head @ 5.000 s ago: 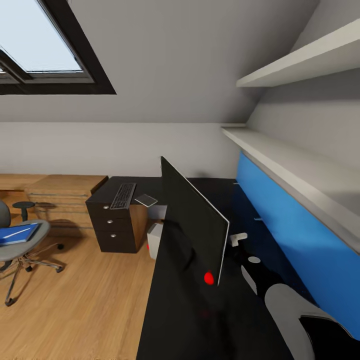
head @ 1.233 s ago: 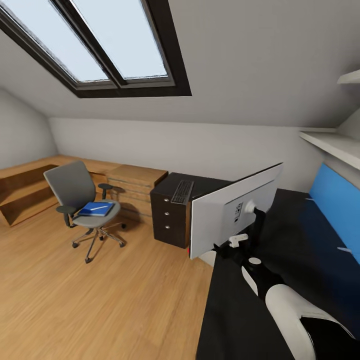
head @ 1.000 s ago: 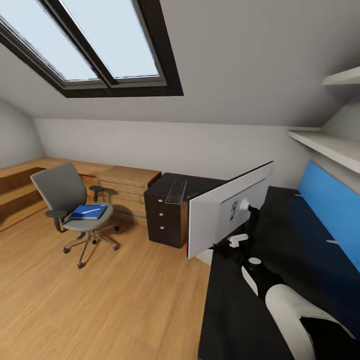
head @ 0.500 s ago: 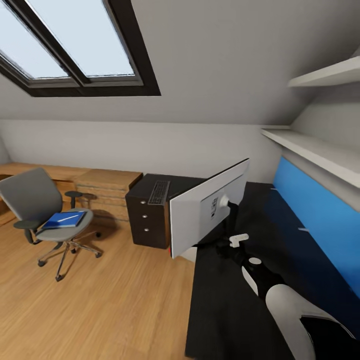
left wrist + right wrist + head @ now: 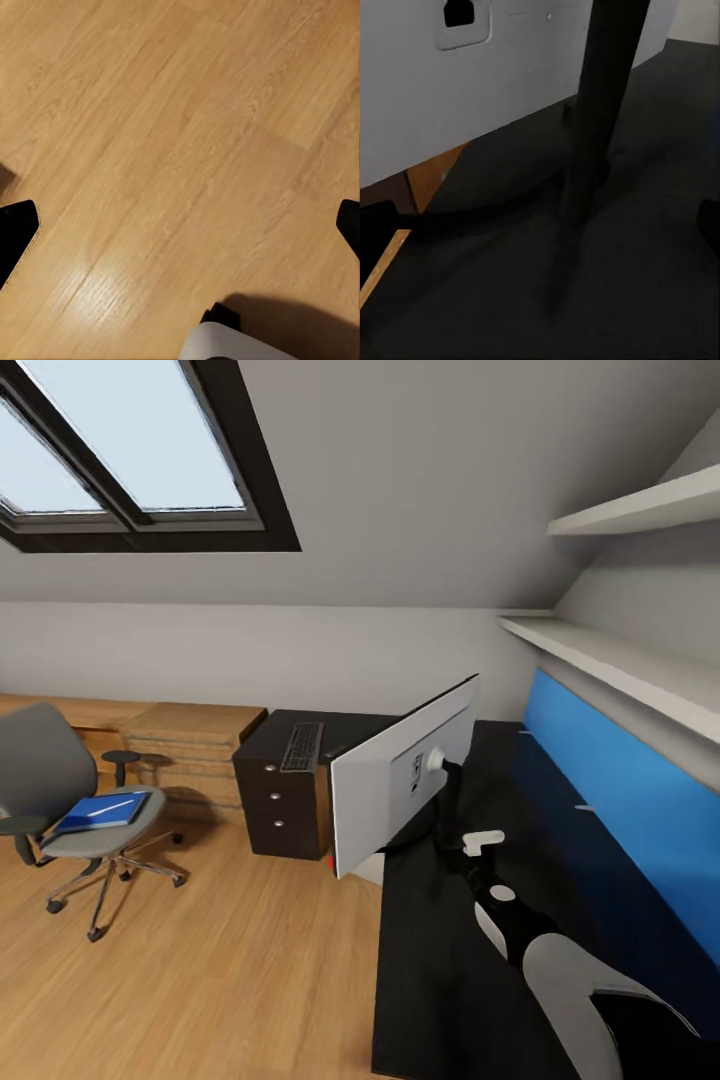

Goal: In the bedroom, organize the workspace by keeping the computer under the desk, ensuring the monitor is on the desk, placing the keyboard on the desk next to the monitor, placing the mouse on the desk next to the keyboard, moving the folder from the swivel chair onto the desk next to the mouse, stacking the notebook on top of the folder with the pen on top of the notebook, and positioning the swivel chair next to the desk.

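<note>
The monitor [image 5: 395,790] stands on the black desk [image 5: 440,980] with its grey back [image 5: 472,90] towards me. My right gripper [image 5: 540,225] is open just short of its black stalk [image 5: 604,97] and ring base [image 5: 487,206], touching neither. The keyboard [image 5: 302,746] lies on a dark drawer unit [image 5: 280,810]. At the left, the swivel chair [image 5: 50,780] carries a flat blue stack [image 5: 98,812], folder and notebook too small to tell apart, with the white pen [image 5: 112,806] on top. My left gripper [image 5: 182,232] hangs open over the floor. The computer and the mouse are hidden.
A bright blue panel [image 5: 620,800] backs the desk, with white shelves [image 5: 610,660] above it. A light-wood drawer chest [image 5: 190,740] stands beside the dark unit. Bare wooden floor [image 5: 220,980] stretches between the chair and the desk.
Five seconds ago the monitor's black screen faced me; now its grey back does. Over the last second the view has panned right, shifting chair and drawer unit leftward.
</note>
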Motion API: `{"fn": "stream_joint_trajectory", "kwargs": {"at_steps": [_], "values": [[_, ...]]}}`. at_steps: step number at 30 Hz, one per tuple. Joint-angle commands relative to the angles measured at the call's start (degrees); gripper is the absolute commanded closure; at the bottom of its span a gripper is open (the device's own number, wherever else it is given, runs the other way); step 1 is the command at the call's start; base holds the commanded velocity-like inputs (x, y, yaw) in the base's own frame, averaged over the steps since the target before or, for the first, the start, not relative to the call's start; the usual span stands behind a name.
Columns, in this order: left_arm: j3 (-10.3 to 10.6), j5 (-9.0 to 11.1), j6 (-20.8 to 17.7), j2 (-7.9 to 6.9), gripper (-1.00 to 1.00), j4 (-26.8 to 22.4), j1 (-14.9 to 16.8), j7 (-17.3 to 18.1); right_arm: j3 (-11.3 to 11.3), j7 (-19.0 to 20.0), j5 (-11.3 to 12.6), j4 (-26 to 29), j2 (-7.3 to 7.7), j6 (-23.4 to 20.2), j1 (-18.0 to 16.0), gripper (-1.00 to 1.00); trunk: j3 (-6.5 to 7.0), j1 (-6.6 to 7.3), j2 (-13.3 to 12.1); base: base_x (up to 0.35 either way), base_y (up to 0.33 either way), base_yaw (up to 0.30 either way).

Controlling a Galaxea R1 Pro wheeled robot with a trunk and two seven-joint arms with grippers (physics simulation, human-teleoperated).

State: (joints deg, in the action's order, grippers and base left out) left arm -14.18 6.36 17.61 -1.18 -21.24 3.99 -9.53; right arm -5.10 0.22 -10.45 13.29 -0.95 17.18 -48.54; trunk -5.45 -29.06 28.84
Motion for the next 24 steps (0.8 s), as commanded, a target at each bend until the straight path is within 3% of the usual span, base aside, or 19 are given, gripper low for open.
{"fn": "stream_joint_trajectory", "kwargs": {"at_steps": [1,21,24], "values": [[0.1,0.6,0.2,-0.02,-1.0,0.1,0.0,0.0,-0.5,0.0,-0.6,-0.1,-0.15,0.3,-0.1,-1.0,-0.11,-0.03,0.1,0.0,0.195,-0.005],[0.2,0.6,0.1,0.09,-1.0,0.1,0.0,0.0,-0.4,-0.1,-0.7,-0.1,-0.88,0.5,-0.1,-1.0,-0.11,-0.03,0.1,0.0,0.02,-0.001],[0.3,0.5,0.2,0.13,-1.0,0.1,0.0,0.0,-0.4,-0.2,-0.9,-0.1,-1.05,0.6,-0.1,-1.0,-0.11,-0.03,0.1,0.0,0.281,-0.046]]}}
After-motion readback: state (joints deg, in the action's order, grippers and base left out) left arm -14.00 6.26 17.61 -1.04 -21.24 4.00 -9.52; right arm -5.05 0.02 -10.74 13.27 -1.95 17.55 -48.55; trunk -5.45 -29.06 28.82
